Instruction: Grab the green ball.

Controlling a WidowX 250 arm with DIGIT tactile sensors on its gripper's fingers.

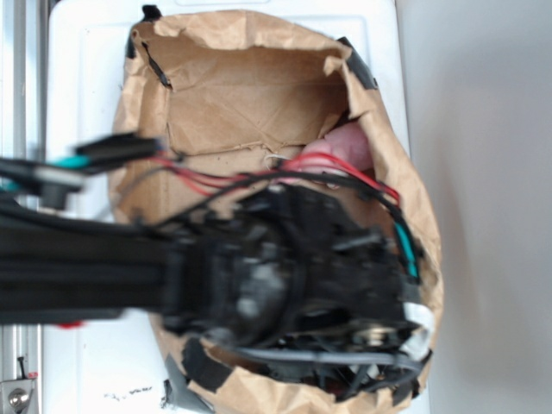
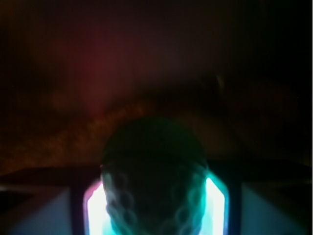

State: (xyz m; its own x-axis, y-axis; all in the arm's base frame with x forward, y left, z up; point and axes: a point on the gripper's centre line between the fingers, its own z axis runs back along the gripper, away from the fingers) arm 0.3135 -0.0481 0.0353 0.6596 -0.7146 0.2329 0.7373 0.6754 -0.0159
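The robot arm (image 1: 86, 267) reaches from the left and goes down into a brown paper bag (image 1: 250, 95) that lies on a white surface (image 1: 86, 86). The black body of the arm, with red and black cables (image 1: 259, 177) on top, fills most of the bag's opening, so the exterior view does not clearly show the end effector or the bottom of the bag. Black tape (image 1: 358, 65) holds the torn rim of the bag in some places. Just behind the cables a small part of a pink plush bunny (image 1: 349, 147) shows, lying against the right wall of the bag.

In the wrist view everything is very dark. The green ball (image 2: 154, 171) is round and dark, and it sits in the low middle of the picture, between the two fingers (image 2: 217, 205) of the end effector (image 2: 155, 208). The fingers glow bright, pink-white at left and cyan at right, and each one lies close along a side of the ball. It seems the fingers press on the ball, but I cannot tell for sure if they really clamp it. Around the ball only the dim brown inside of the bag is seen.
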